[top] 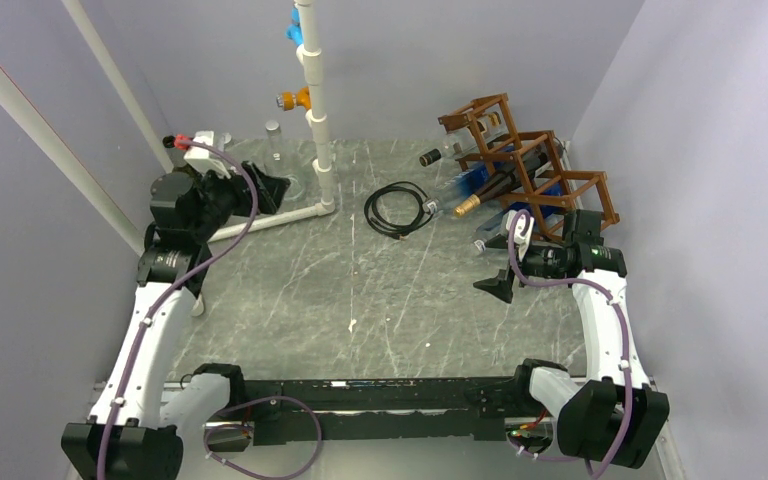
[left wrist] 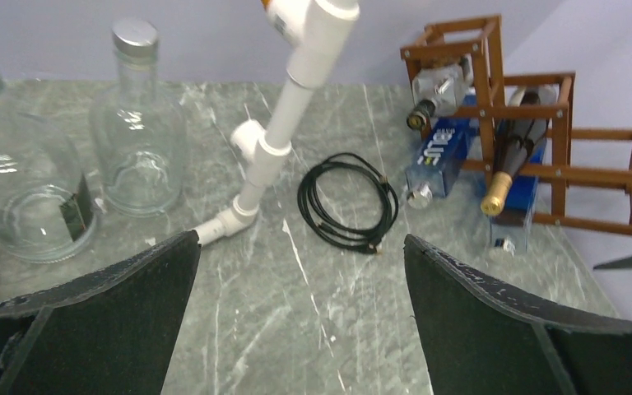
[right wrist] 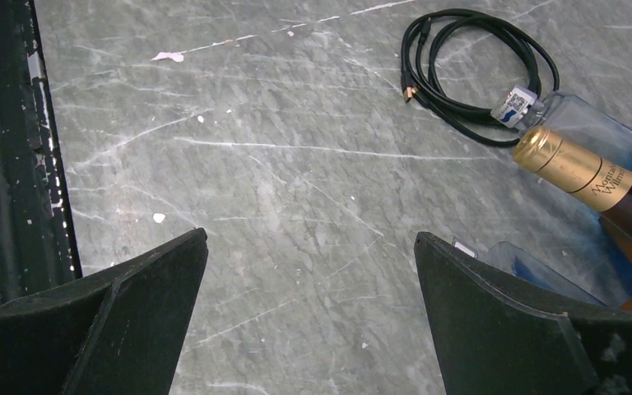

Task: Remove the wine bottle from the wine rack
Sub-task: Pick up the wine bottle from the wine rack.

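Observation:
The reddish-brown wooden wine rack (top: 580,177) stands at the back right against the wall and also shows in the left wrist view (left wrist: 601,174). A dark wine bottle (top: 480,198) with a gold foil cap lies in a lower cell, neck pointing out to the left (left wrist: 498,189) (right wrist: 580,173). A clear bottle with a black cap (top: 455,150) and blue-labelled bottles (left wrist: 438,156) lie in other cells. My right gripper (top: 497,262) (right wrist: 310,234) is open and empty over the table, just in front of the rack. My left gripper (top: 272,188) (left wrist: 300,239) is open and empty at the far left.
A coiled black cable (top: 398,210) lies left of the rack. A white PVC pipe stand (top: 315,100) rises at the back centre. Two clear glass bottles (left wrist: 136,123) stand near my left gripper. Walls close in on the left, back and right.

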